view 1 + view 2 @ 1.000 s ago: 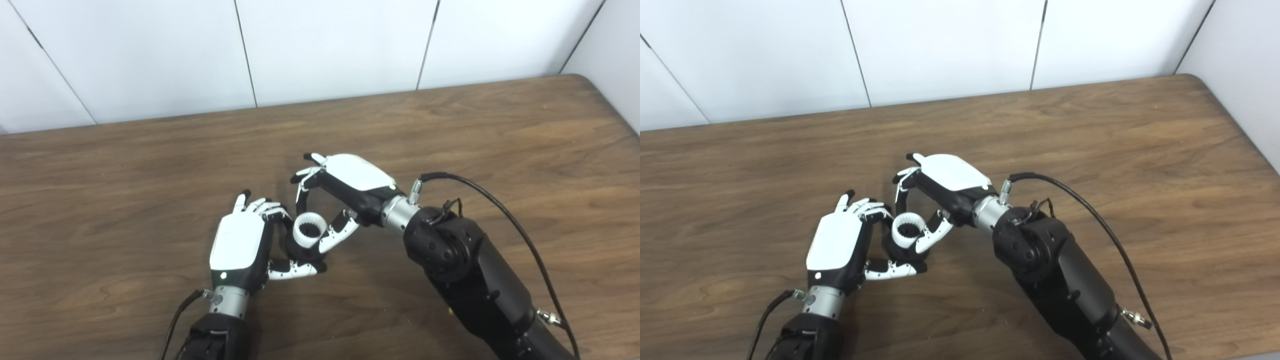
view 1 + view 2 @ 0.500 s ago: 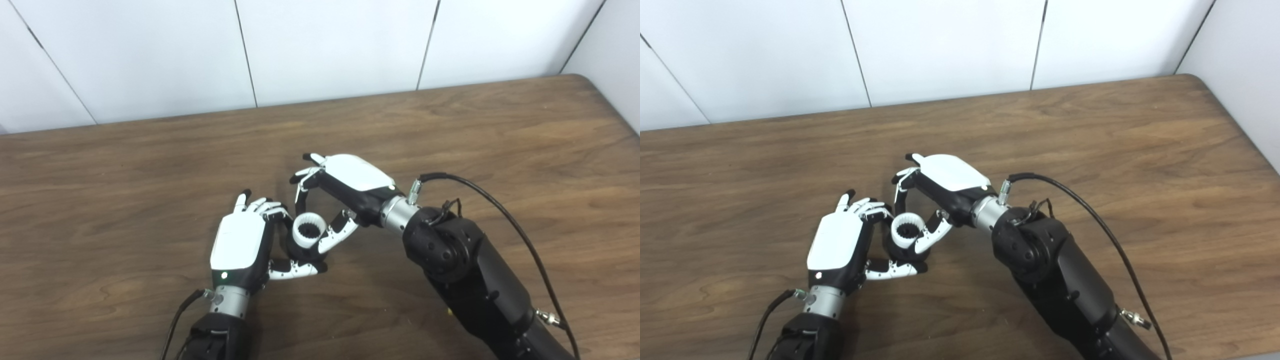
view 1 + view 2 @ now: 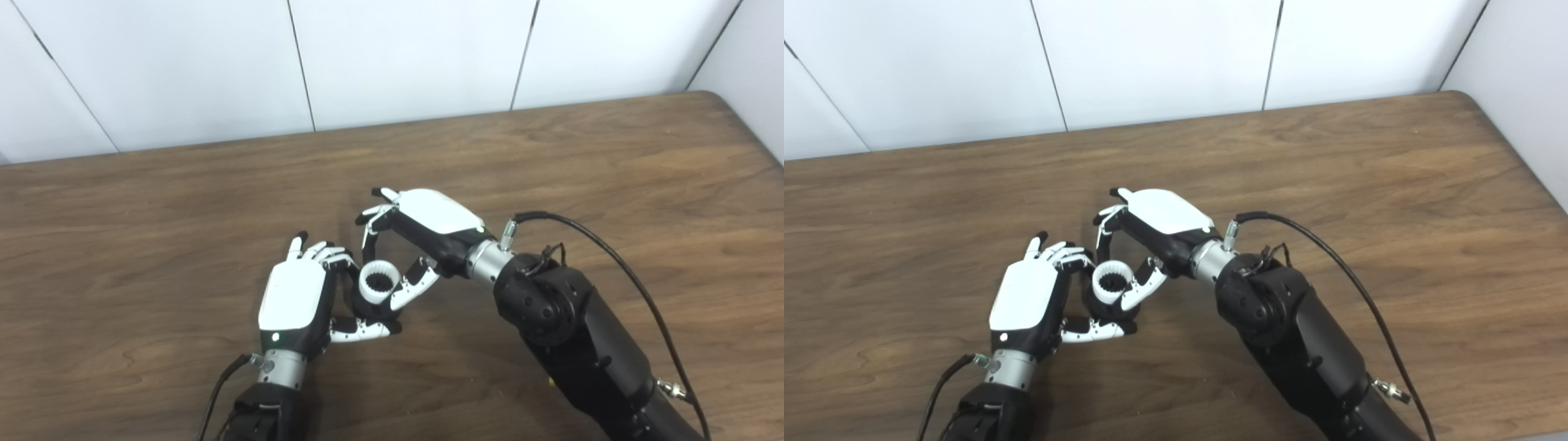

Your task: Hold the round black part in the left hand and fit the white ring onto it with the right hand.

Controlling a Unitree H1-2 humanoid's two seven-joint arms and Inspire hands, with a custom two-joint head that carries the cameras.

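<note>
Landmark: white ring (image 3: 378, 281).

Left hand (image 3: 297, 300), nearest the camera, sits just left of the ring, back plate facing up. Its thumb (image 3: 361, 329) curls under and in front of the ring, its fingers (image 3: 331, 257) wrap round the far-left side. The hand is closed around the round black part (image 3: 365, 307), which shows as a dark body directly beneath the ring.

The ring sits on top of the black part, opening facing up, ribbed inner wall visible. Whether it is fully seated cannot be told.

Right hand (image 3: 422, 229), right of and beyond the ring: thumb (image 3: 411, 290) rests against the ring's right side, one finger (image 3: 369, 236) reaches down at its far edge. Grip pinches the ring; the other fingers are spread apart.

Wooden table (image 3: 612, 159) extends behind the ring to the white panel wall (image 3: 404, 55).
</note>
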